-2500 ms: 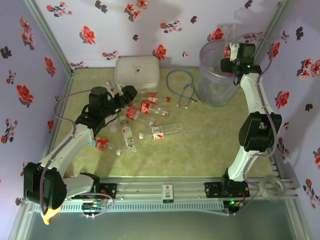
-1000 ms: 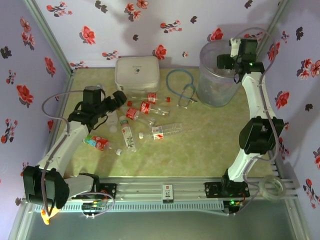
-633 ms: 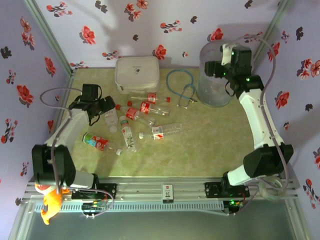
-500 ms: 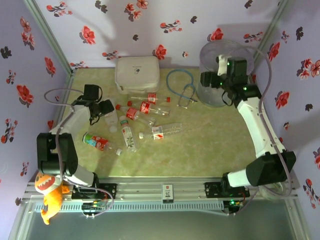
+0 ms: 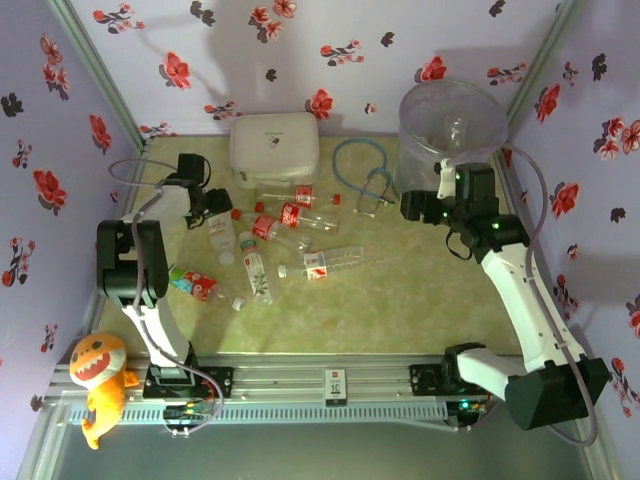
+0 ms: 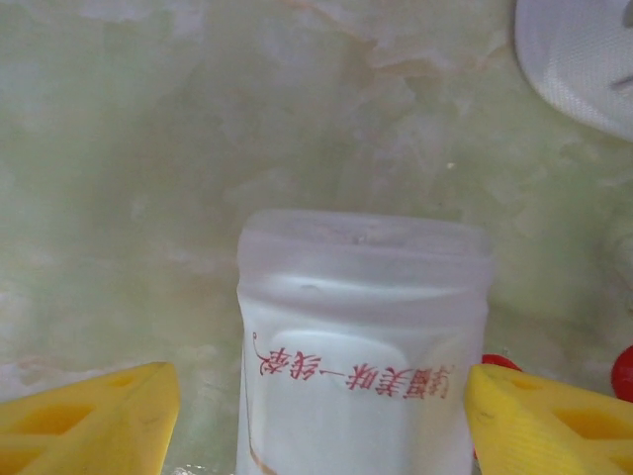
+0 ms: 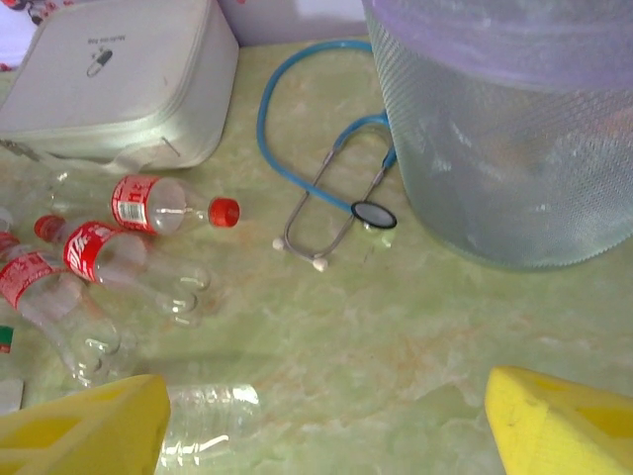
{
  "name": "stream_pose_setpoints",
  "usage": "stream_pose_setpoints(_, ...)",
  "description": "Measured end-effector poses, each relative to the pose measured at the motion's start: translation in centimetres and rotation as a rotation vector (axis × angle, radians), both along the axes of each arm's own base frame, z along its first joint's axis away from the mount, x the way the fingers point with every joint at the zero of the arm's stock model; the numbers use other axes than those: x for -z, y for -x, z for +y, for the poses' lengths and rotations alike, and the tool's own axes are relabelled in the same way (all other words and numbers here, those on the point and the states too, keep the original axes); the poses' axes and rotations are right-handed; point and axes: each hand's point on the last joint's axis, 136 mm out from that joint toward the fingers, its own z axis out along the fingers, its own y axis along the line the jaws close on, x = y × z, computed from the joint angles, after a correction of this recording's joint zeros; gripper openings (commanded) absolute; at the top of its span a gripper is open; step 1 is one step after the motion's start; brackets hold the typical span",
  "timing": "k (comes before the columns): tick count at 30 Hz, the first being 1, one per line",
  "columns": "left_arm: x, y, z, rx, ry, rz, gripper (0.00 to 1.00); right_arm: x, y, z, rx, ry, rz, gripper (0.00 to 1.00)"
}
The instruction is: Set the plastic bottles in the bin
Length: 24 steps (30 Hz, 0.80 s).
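**Change from half a second earlier (overhead view).** The right gripper [image 5: 408,210] had dropped from the rim of the bin [image 5: 452,125] to just in front of it, right of centre. The bin stood at upper right. The left arm had folded back, bringing the left gripper [image 5: 216,210] to the upper-left end of the loose plastic bottles [image 5: 285,235]. These lay scattered left of centre on the tabletop [image 5: 400,300], where they had lain before. An orange plush toy [image 5: 97,385], earlier half covered by the arm, sat exposed at lower left.

**Left wrist view.** The yellow fingers [image 6: 89,421] were spread to either side of a frosted bottle [image 6: 364,336]. Bare tabletop showed between the left-hand finger and the bottle wall. The bottle bore a line of red Chinese characters, inverted in the frame and not read.

**Right wrist view.** The fingers stood wide apart over bare tabletop, holding nothing. The red-labelled bottles [image 7: 148,205] at centre left carried white lettering too small to read. The white case [image 7: 119,89] showed a capsule emblem beneath illegible print. A stethoscope [image 7: 326,188] lay just beside the bin.
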Motion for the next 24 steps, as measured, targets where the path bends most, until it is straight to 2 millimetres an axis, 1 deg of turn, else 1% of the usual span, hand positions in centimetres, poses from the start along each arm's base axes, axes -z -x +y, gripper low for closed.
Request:
stream_pose_setpoints(3, 0.6, -0.1, -0.1, 0.008, 0.002, 0.016, 0.72, 0.7, 0.6, 0.0, 0.003, -0.009, 0.018, 0.84)
stream_pose_setpoints(7, 1.7, -0.1, -0.3, 0.012, 0.009, 0.041, 0.76, 1.8, 1.2, 0.0, 0.005, -0.017, 0.046, 0.84)
stream_pose_setpoints(9, 2.4, 0.0, -0.3, 0.012, 0.01, 0.058, 0.76, 2.3, 1.3, 0.0, 0.01, -0.02, 0.062, 0.84)
stream_pose_setpoints(12, 3.7, 0.2, -0.3, 0.013, 0.01, 0.088, 0.7, 2.4, 1.4, 0.0, 0.014, -0.024, 0.067, 0.84)
stream_pose_setpoints(14, 4.2, 0.4, -0.3, 0.014, 0.012, 0.102, 0.68, 2.2, 1.5, -0.1, 0.014, -0.025, 0.063, 0.84)
stream_pose_setpoints(16, 4.2, 0.4, -0.3, 0.014, 0.012, 0.105, 0.62, 2.1, 1.7, -0.1, 0.015, -0.025, 0.061, 0.84)
stream_pose_setpoints(20, 4.1, 0.4, -0.4, 0.015, 0.014, 0.102, 0.56, 2.0, 1.7, -0.1, 0.015, -0.026, 0.058, 0.83)
stream_pose_setpoints(22, 3.6, 0.6, -0.4, 0.015, 0.015, 0.099, 0.55, 2.1, 1.8, -0.1, 0.015, -0.026, 0.06, 0.83)
stream_pose_setpoints(24, 2.4, 0.7, -0.4, 0.016, 0.019, 0.084, 0.55, 2.1, 1.8, 0.0, 0.013, -0.029, 0.062, 0.83)
